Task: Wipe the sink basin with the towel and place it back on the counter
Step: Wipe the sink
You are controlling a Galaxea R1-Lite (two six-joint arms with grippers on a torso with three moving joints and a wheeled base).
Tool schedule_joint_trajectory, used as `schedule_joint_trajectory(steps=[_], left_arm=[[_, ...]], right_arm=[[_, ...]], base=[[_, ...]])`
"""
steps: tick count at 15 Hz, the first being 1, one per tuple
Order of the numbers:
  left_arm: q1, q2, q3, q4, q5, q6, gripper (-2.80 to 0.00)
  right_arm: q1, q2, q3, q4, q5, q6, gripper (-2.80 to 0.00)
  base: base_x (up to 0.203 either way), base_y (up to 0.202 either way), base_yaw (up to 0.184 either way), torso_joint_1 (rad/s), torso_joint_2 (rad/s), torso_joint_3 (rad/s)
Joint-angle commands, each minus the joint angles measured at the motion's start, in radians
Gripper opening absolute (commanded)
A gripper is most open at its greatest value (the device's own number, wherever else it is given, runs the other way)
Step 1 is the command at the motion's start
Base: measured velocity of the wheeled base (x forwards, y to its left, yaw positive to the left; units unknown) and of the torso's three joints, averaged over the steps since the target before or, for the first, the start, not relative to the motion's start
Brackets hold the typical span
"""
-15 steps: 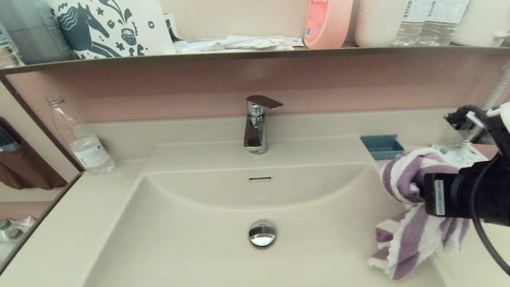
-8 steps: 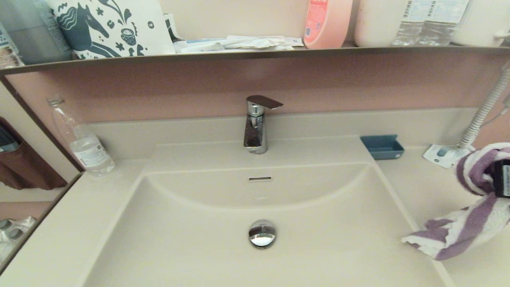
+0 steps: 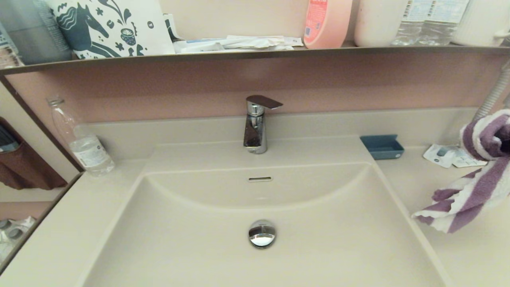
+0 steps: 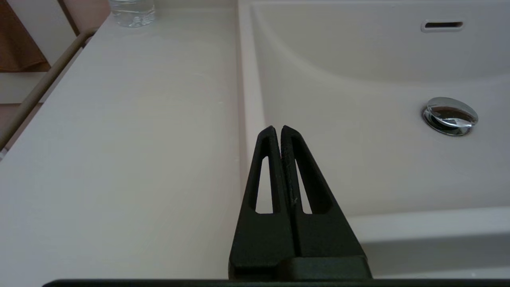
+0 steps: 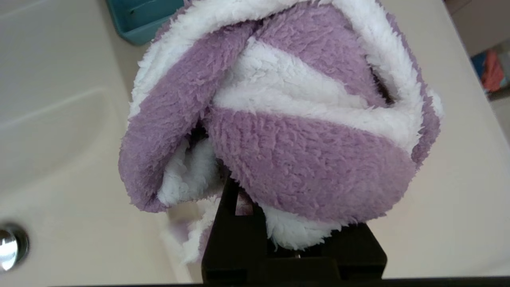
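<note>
The purple and white striped towel (image 3: 476,175) hangs in the air over the right counter (image 3: 458,255), at the head view's right edge. In the right wrist view the bunched towel (image 5: 287,119) covers my right gripper (image 5: 279,187), whose fingers are shut on the cloth. The cream sink basin (image 3: 191,243) with its chrome drain plug (image 3: 262,234) and slot overflow (image 3: 260,179) lies empty. My left gripper (image 4: 277,129) is parked shut over the basin's left rim, with nothing in it.
A chrome faucet (image 3: 255,125) stands behind the basin. A blue tray (image 3: 381,146) and printed paper cards (image 3: 452,155) lie on the right counter by a corrugated hose (image 3: 492,95). A clear water bottle (image 3: 81,139) stands at the back left. A shelf (image 3: 255,54) carries bottles.
My right gripper has carried the towel out of the basin, rightward and upward, over the right counter. The arm has left the head view. The left gripper has not moved.
</note>
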Motion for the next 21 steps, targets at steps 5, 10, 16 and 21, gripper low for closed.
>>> schedule_joint_trajectory(steps=[5,10,16,21], left_arm=[[0.000,0.001,0.000,0.000,0.000,-0.001,-2.80],[-0.001,0.001,0.000,-0.001,0.000,-0.001,-2.80],[-0.001,0.001,0.000,0.000,0.000,-0.001,-2.80],[0.001,0.001,0.000,0.000,0.000,-0.001,-2.80]], right_arm=[[0.053,0.108,0.150,-0.027,-0.015,0.112,-2.80],[0.064,0.116,0.424,-0.025,-0.081,0.046,-2.80],[-0.037,0.110,0.546,0.039,-0.123,-0.166,-2.80],[-0.261,0.132,0.532,-0.031,-0.156,-0.342,-2.80]], base=[[0.000,0.000,0.000,0.000,0.00,0.000],[0.000,0.000,0.000,0.000,0.00,0.000],[0.000,0.000,0.000,0.000,0.00,0.000],[0.000,0.000,0.000,0.000,0.00,0.000]])
